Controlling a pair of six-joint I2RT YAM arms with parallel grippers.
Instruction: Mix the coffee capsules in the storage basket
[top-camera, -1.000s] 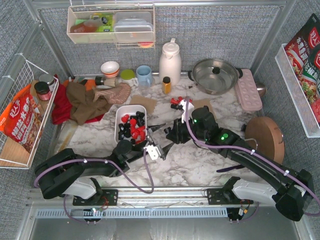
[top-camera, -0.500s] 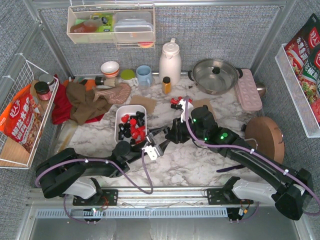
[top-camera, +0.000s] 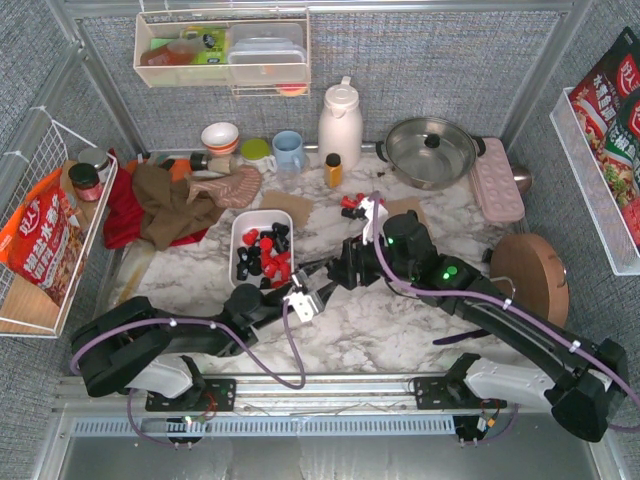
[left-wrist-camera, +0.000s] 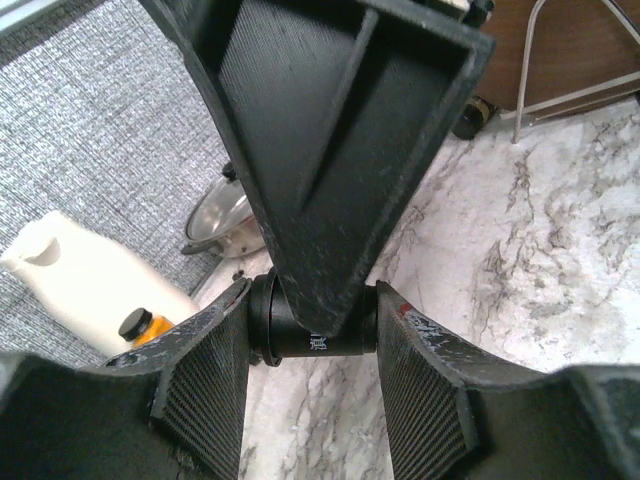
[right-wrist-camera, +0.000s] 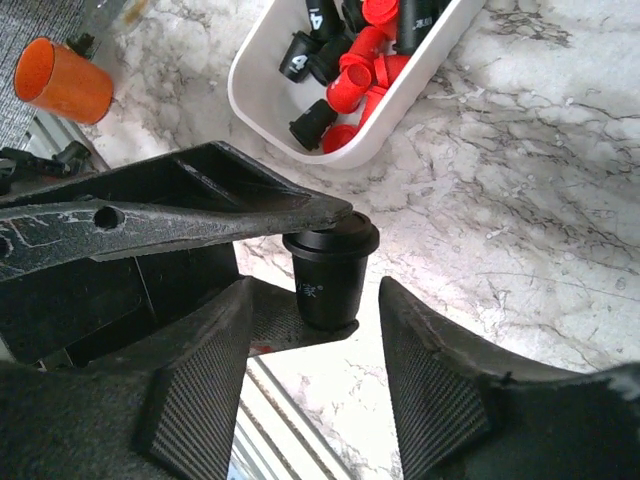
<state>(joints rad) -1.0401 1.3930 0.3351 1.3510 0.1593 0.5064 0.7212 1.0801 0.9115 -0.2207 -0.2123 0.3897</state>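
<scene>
One black tapered capsule (right-wrist-camera: 325, 275) tight within left end effector (left-wrist-camera: 312, 325); right end effector (right-wrist-camera: 313, 300) apart.

Open tabletop (top-camera: 370, 325) right of storage basket (top-camera: 262, 214)

One storage basket (top-camera: 243, 218), one pot (top-camera: 412, 158), one thermos (top-camera: 340, 125).
</scene>
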